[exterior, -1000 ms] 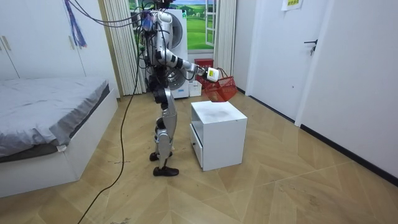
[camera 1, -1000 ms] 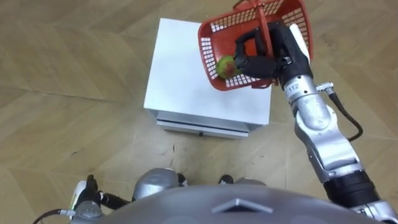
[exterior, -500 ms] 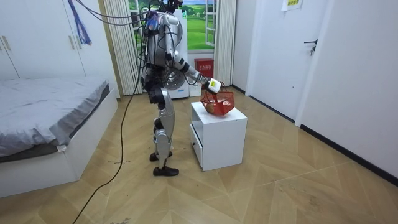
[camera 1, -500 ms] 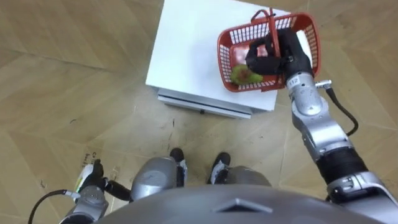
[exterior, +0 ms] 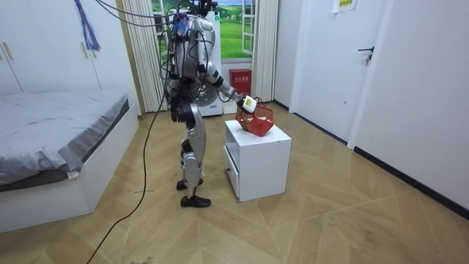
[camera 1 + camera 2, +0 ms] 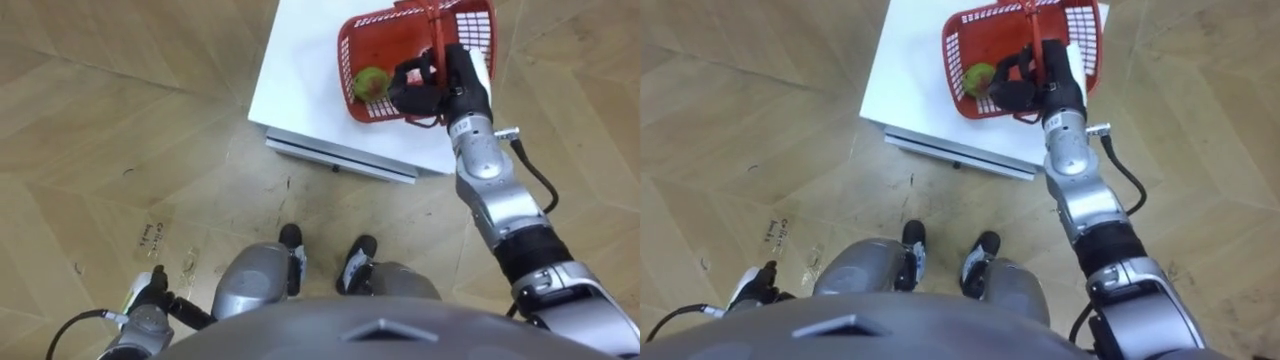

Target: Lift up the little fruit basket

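The red plastic fruit basket (image 6: 395,45) hangs tilted, low over the right part of the white cabinet's top (image 6: 305,85). I cannot tell whether its bottom touches the top. A green fruit with a reddish patch (image 6: 372,82) lies inside, at the basket's near side. My right hand (image 6: 440,85) is shut on the basket's red handle (image 6: 436,25), with the arm stretched forward. In the room view I stand beside the cabinet (image 5: 258,165) with the basket (image 5: 258,123) held out over it. My left hand (image 6: 148,308) hangs low by my left side.
The cabinet has a drawer front (image 6: 340,160) facing my feet. Wooden floor (image 6: 120,120) lies open all round it. In the room view a bed (image 5: 51,139) stands at the left, and a door (image 5: 381,73) and wall at the right.
The basket has come down from a raised, outstretched position to just over the cabinet top, still in my right hand. The eye view has shifted downward towards my feet.
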Tool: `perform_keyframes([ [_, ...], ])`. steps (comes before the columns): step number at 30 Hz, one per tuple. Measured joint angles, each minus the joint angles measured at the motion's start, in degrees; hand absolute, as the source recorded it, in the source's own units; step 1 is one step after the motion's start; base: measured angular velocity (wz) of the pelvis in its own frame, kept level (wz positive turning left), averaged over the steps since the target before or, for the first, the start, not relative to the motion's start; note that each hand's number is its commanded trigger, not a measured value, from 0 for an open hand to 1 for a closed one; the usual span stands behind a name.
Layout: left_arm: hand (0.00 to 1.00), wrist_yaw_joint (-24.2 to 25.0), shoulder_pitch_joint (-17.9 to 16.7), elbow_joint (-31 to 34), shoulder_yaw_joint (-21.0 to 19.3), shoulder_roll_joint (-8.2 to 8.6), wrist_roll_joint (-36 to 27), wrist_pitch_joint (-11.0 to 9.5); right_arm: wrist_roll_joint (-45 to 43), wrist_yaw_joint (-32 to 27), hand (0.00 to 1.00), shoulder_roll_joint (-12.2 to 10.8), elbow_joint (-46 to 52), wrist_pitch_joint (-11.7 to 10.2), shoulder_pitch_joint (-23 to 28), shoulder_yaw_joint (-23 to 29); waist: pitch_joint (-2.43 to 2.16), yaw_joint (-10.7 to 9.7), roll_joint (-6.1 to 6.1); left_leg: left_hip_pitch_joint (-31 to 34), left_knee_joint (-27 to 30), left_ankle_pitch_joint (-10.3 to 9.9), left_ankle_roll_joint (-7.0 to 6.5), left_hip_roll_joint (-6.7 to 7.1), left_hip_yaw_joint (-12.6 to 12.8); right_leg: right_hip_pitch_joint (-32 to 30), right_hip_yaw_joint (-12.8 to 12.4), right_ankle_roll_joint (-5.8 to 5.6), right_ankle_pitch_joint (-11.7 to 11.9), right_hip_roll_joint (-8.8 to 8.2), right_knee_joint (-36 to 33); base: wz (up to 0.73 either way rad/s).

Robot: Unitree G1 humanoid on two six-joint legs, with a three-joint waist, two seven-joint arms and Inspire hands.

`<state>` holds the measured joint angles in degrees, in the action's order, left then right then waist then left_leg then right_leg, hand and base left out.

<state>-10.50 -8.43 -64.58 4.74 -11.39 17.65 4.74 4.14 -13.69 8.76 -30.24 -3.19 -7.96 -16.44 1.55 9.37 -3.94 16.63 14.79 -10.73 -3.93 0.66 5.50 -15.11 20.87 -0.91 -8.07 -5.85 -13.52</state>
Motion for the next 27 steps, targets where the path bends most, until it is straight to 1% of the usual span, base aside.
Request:
perform_keyframes([
  [5, 0.0, 0.0, 0.1, 0.5, 0.0, 0.0, -0.1, -0.1, 0.0, 0.1, 0.0, -0.3, -1.6, 0.0, 0.2, -1.5, -0.09, 0.3, -0.14, -0.2, 0.2, 0.0, 0.0, 0.08, -0.2, 0.2, 0.6, 0.0, 0.0, -0.14, 0.0, 0.0],
  [12, 0.0, 0.0, 0.0, 0.5, 0.1, 0.09, -0.2, -0.1, -0.1, -0.3, 0.0, -0.3, -2.9, 0.0, 0.4, -3.2, -0.21, 0.4, -0.31, -0.6, 0.1, 0.0, 0.0, 0.07, -0.1, 0.5, 0.5, 0.01, 0.0, -0.12, 0.0, 0.0],
  [17, 0.0, -0.1, -0.2, 0.4, 0.7, 0.09, -0.1, 0.0, -0.1, 0.2, 0.0, -0.2, -2.8, 0.0, 1.2, -4.6, -0.76, 0.4, -1.19, -1.2, 0.1, 0.0, 0.0, 0.07, 0.0, 1.2, 0.0, 0.02, 0.0, -0.1, -0.1, 0.0],
  [20, 0.0, -0.1, -0.2, 0.4, 0.7, 0.08, -0.1, 0.1, -1.5, 0.7, 0.0, -0.2, -2.3, 0.0, 2.5, -4.9, -0.97, 0.4, -1.54, -1.3, 0.3, 0.0, 0.0, 0.07, 0.1, 1.3, -0.1, 0.07, 0.0, -0.1, -0.1, 0.0],
  [22, 0.0, 0.0, -0.2, 0.4, 0.7, 0.09, -0.1, 0.1, -2.3, 1.2, 0.0, -0.2, -1.9, 0.1, 2.9, -4.9, -0.96, 0.4, -1.63, -1.4, 0.3, 0.0, -0.01, 0.04, 0.3, 1.4, -0.2, 0.11, 0.1, -0.08, -0.2, -0.02],
  [27, 0.0, 0.0, -0.6, 0.5, 1.0, 0.09, 0.0, 0.2, -2.3, 2.7, 0.0, -0.2, -0.5, 0.1, 3.5, -4.9, -0.81, 0.2, -2.05, -4.2, -1.2, 0.0, -0.01, -0.01, 0.9, 3.2, -0.4, 0.12, 0.1, -0.02, -0.1, -0.07],
])
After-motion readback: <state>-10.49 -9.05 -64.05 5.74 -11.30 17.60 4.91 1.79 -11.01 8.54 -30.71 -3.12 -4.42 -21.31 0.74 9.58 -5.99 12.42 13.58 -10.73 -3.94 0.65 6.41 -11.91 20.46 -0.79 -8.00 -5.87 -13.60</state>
